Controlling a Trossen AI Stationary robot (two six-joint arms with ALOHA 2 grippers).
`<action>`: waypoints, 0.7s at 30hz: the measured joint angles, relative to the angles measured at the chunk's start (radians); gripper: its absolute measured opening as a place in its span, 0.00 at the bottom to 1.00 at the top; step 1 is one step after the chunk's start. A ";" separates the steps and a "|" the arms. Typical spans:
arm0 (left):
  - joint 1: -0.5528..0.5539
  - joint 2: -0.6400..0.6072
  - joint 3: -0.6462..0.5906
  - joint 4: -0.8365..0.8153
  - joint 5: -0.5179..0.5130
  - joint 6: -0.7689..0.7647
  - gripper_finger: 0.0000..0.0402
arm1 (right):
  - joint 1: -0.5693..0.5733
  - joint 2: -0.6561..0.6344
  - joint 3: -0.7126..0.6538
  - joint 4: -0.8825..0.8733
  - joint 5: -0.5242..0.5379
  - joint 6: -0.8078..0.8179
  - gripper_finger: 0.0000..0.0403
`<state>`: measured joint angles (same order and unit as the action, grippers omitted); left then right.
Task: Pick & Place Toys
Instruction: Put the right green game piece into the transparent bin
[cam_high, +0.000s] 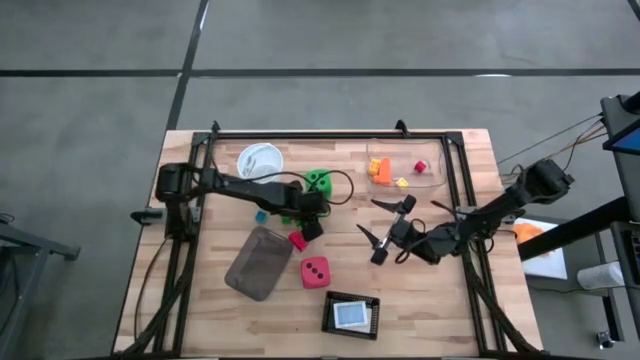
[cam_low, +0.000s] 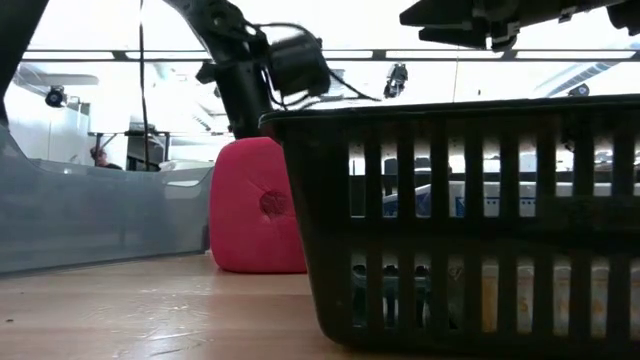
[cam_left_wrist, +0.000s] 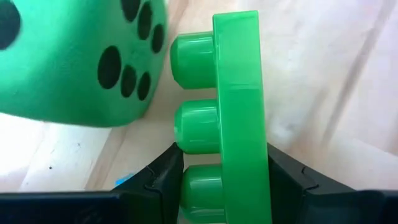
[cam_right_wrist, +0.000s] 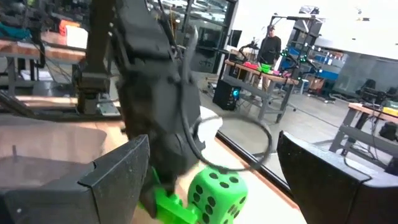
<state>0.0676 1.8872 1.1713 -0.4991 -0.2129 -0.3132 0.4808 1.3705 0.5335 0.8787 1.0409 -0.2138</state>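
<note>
My left gripper (cam_high: 298, 212) is shut on a green brick (cam_left_wrist: 239, 93) beside the green die (cam_high: 318, 180), which sits on the table and fills the corner of the left wrist view (cam_left_wrist: 74, 56). The right wrist view shows both the brick (cam_right_wrist: 165, 202) and the die (cam_right_wrist: 214, 193). My right gripper (cam_high: 385, 230) stands open and level right of them, touching nothing. A pink-red die (cam_high: 315, 272), a small red brick (cam_high: 297, 240) and a blue brick (cam_high: 261, 216) lie on the table. My left gripper pinches the green brick between its two fingers at one end (cam_left_wrist: 242, 174). One finger (cam_left_wrist: 161, 183) is on the studded face, the other (cam_left_wrist: 292, 183) on the flat back. The fingers slant down from the table's left. I cannot tell whether the brick is clear of the table.
A clear box (cam_high: 405, 165) at the far right holds orange, yellow and red bricks. A grey tray (cam_high: 259, 262) lies near the middle, a black basket (cam_high: 351, 314) at the near edge, a white bowl (cam_high: 260, 158) at the far left. A person (cam_right_wrist: 270, 43) stands in the room beyond.
</note>
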 joint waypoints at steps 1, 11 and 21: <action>-0.007 -0.010 0.000 -0.002 0.000 0.002 0.40 | -0.002 0.002 -0.001 -0.002 0.004 0.000 0.86; -0.133 -0.215 -0.031 0.069 -0.167 0.147 0.40 | -0.010 0.000 -0.008 -0.038 -0.079 0.003 0.86; -0.264 -0.491 -0.429 0.729 -0.232 0.426 0.40 | -0.054 0.000 -0.045 -0.044 -0.237 0.041 0.86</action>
<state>-0.1967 1.3960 0.7422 0.2303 -0.4446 0.1124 0.4267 1.3708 0.4885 0.8346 0.8036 -0.1730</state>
